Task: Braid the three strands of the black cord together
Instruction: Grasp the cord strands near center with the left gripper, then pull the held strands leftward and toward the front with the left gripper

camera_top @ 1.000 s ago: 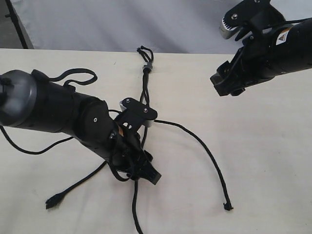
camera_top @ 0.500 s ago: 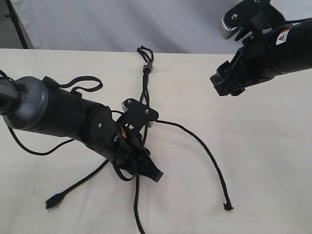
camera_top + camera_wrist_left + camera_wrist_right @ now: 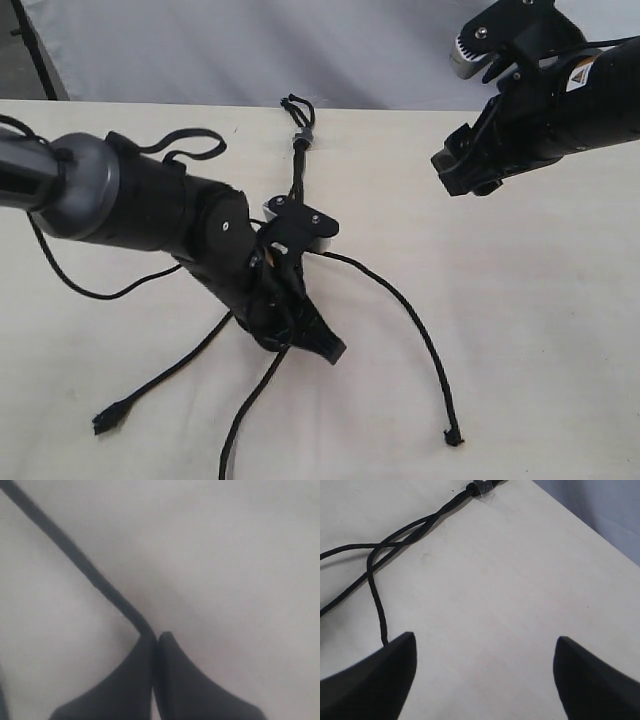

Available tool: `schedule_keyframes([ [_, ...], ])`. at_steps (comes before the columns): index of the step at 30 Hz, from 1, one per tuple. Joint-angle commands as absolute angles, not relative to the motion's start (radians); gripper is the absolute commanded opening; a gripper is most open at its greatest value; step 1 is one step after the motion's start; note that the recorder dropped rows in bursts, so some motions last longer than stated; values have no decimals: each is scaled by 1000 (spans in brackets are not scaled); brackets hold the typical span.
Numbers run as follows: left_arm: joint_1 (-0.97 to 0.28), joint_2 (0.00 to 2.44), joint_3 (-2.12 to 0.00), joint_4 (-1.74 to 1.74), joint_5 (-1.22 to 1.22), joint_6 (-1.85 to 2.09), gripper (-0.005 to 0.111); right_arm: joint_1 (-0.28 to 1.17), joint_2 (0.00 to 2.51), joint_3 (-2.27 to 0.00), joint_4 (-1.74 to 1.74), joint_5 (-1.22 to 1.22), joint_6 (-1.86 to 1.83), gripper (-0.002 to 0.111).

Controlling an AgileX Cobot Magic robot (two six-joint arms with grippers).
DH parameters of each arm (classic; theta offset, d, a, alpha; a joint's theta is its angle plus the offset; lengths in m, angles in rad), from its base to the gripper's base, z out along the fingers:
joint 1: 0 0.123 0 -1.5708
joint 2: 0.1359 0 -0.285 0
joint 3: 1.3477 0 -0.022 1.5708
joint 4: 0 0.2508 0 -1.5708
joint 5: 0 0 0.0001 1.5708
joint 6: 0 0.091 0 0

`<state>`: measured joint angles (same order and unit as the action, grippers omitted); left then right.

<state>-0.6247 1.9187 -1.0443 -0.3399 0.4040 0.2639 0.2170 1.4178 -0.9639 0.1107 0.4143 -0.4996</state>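
A: The left gripper point(image 3: 330, 350) is clenched on the middle strand point(image 3: 250, 405); its wrist view shows the cord entering the closed tips.

B: And the right gripper point(image 3: 452, 168)?

A: It hangs spread wide above the table point(image 3: 560, 330) and grasps nothing. The black cord point(image 3: 297, 160) lies on the table, with its knot point(image 3: 298, 118) at the far edge and the three strands fanned toward the near side.

B: What could fail?

A: The pinch is only at the very tips, so the thin strand may slip out during crossing. A hard pull may also drag the knot.
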Motion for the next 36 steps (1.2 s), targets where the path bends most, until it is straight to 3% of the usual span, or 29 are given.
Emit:
schedule_keyframes([
  [1,-602,1918,-1164,-300,611,258,0,211,1411,-963,105,402,-497,71],
  [11,-471,1918,-1291,-22,758,258,0,211,1411,-960,105,398,-497,71],
  [20,-363,1919,-1194,74,512,260,0,211,1411,-960,105,394,-497,71],
  [36,-389,1919,-1046,-93,535,260,0,211,1411,-960,107,394,-497,71],
])
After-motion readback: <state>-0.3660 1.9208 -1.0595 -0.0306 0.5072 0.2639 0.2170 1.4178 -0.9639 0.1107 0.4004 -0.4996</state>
